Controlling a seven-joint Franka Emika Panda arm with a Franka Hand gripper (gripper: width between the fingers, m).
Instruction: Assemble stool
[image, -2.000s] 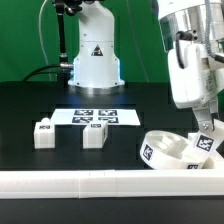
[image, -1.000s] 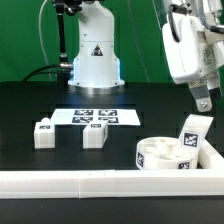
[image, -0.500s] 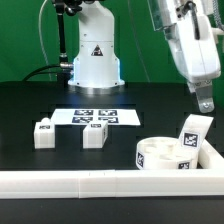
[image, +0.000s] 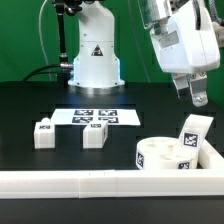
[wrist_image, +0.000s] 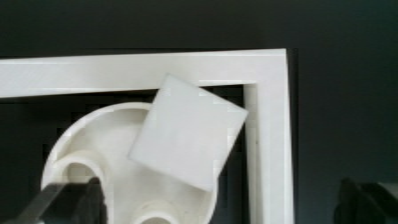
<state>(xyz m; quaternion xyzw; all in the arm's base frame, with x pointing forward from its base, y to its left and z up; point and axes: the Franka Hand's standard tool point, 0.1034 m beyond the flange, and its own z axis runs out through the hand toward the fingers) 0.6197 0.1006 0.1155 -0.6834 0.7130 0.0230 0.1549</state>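
The white round seat (image: 160, 156) lies in the corner of the L-shaped rail at the exterior view's right front. One blocky leg (image: 192, 134) stands on its right part, slightly tilted, tags facing out. Two more legs (image: 42, 133) (image: 93, 134) sit on the black table to the left. My gripper (image: 195, 94) hangs open and empty well above the seat and the standing leg. In the wrist view the leg (wrist_image: 189, 130) and seat (wrist_image: 86, 150) lie far below my gripper (wrist_image: 214, 208), whose dark fingertips (wrist_image: 61, 200) stand wide apart.
The long white L-shaped rail (image: 90, 183) runs along the front edge and turns back at the right (wrist_image: 267, 100). The marker board (image: 95, 116) lies behind the two loose legs. The robot base (image: 92, 60) stands at the back.
The gripper let go of the leg on the seat, then rose and drifted toward the exterior view's left. The leg stays standing on the seat; the other parts have not moved.
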